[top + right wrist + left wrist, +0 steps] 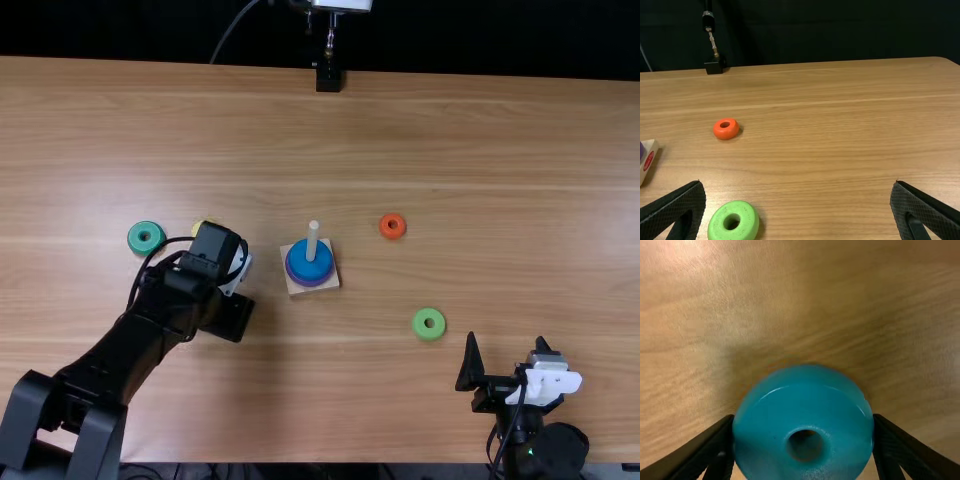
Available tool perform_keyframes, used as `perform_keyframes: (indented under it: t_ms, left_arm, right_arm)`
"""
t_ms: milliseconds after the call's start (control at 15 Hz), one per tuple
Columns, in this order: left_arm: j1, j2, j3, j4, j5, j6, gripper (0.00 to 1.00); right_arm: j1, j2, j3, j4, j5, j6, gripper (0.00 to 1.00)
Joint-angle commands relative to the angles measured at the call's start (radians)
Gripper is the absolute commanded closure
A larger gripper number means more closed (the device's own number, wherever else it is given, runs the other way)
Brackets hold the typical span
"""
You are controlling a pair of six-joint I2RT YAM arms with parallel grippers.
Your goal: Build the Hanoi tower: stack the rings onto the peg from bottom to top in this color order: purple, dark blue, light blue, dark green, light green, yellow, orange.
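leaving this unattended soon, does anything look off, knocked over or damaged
Nothing stands out. On the peg, the dark blue ring sits on the purple ring, in order; the left jaws hold the light blue ring. The dark green ring, light green ring and orange ring lie flat. The yellow ring is too hidden to judge.

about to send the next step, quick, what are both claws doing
left claw: closed on the light blue ring
right claw: open, holding nothing

Counter (500, 150): light brown, streaked grain. Solid-coloured: light blue ring (802, 395), dark green ring (134, 237), light green ring (420, 325), orange ring (384, 227).
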Motion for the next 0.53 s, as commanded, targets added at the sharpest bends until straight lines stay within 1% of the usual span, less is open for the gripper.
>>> perform_keyframes:
  t_ms: [0,200,400,467]
  left_arm:
    - [0.017,-0.087,0.113,-0.036,0.013,0.000,1.00]
    - [0.062,-0.099,0.289,-0.253,0.011,0.000,1.00]
    - [0.059,-0.089,0.518,-0.448,0.013,0.002,1.00]
    - [0.054,-0.078,0.585,-0.481,0.015,0.000,1.00]
  right_arm:
    - [-0.012,-0.013,-0.070,-0.069,-0.010,-0.005,0.00]
    - [-0.012,-0.013,-0.070,-0.069,-0.010,-0.003,0.00]
    - [-0.012,-0.013,-0.070,-0.068,-0.010,-0.003,0.00]
    - [-0.012,-0.013,-0.070,-0.068,-0.010,-0.003,0.00]
